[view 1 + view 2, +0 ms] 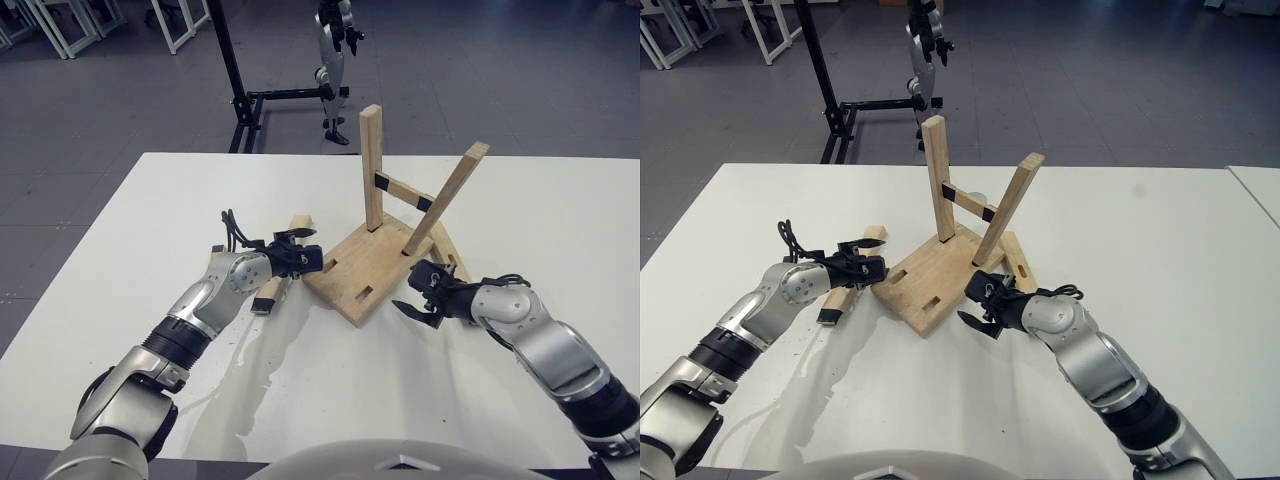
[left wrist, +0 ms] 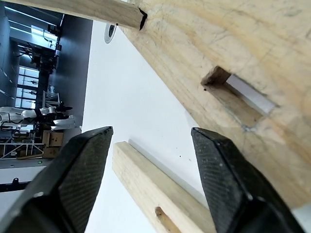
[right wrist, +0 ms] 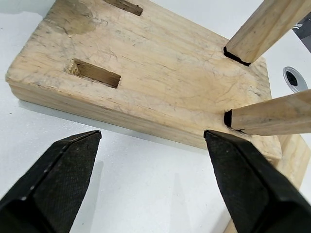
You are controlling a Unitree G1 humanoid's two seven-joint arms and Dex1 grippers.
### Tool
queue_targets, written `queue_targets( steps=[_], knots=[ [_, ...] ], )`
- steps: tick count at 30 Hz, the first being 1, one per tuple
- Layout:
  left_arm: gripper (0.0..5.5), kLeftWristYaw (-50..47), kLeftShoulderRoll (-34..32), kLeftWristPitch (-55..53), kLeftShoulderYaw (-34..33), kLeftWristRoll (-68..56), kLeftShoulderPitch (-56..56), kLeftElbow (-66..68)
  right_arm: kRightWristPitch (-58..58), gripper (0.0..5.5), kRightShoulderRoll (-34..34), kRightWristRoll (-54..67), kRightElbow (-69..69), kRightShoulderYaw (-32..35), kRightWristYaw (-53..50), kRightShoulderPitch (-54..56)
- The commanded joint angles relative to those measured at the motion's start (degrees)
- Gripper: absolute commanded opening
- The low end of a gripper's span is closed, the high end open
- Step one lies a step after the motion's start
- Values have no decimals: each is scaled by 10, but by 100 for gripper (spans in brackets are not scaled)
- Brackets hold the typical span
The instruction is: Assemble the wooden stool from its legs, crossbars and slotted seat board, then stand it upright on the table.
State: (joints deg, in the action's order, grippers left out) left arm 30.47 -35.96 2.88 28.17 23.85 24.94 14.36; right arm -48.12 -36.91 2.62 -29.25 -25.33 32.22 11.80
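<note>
Assembly looks roughly half done. The seat board [image 1: 365,265] lies flat near the middle of the worktop [image 1: 150,220] with its slotted face up. Two legs [image 1: 372,165] stand in the slots on its far side, one near upright and the other leaning outward. A crossbar [image 1: 403,193] with dark ends joins them.

The two near slots [image 3: 95,73] are empty. A loose leg [image 1: 268,298] lies on the worktop just beside the board's left corner. Another loose piece [image 1: 1015,255] lies against the board's right side, partly hidden behind it.

The left gripper [image 2: 151,133] hangs low over the loose leg, right by the board's edge, its jaws spread apart and holding nothing. The right gripper [image 3: 153,132] sits close to the board's near right edge, jaws likewise wide and empty.

What remains, judging by this, is to seat the other two legs with their crossbar, then turn the stool over onto its feet.
</note>
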Motion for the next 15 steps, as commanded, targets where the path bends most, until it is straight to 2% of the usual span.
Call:
queue_targets(
  steps=[1, 3, 11, 13, 15],
  knots=[
    [302, -20, 16, 10, -55, -14, 75, 44, 1, 392, 3, -8, -5, -3, 0, -10],
    [302, -19, 17, 28, -51, -2, 86, 74, 5, 392, 2, -11, 0, -4, 2, -8],
    [302, 14, 13, 96, 23, 62, 16, 113, 10, 392, -7, -37, 14, 1, 8, 13],
    [302, -6, 23, 89, -5, 48, 20, 88, 8, 392, -5, -37, 13, 4, 9, 13],
    [302, -56, 56, 41, -82, 1, 35, 22, 8, 392, -2, -40, 12, 5, 6, 4]
  ],
)
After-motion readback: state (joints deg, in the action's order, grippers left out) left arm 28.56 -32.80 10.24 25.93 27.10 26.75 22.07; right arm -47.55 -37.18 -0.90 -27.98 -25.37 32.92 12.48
